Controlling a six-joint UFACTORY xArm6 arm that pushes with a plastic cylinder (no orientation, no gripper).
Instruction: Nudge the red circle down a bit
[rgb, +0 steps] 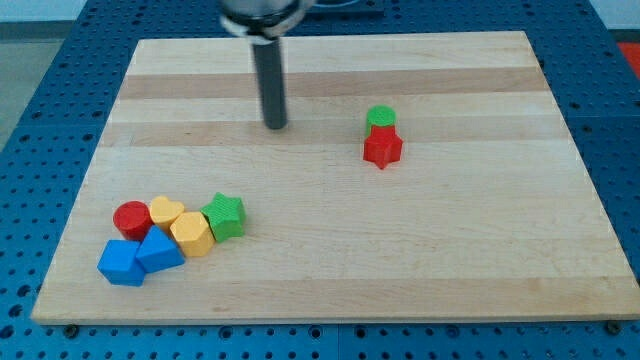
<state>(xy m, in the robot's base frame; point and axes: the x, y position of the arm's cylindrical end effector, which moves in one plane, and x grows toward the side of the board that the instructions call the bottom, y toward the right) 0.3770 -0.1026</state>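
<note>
The red circle lies at the board's lower left, at the left end of a cluster of blocks. It touches a yellow block on its right and a blue block below it. My tip rests on the board in the upper middle, far up and to the right of the red circle, touching no block.
The cluster also holds a second blue block, a yellow hexagon and a green star. A green circle sits right above a red star at the view's right of centre. The wooden board lies on a blue pegboard.
</note>
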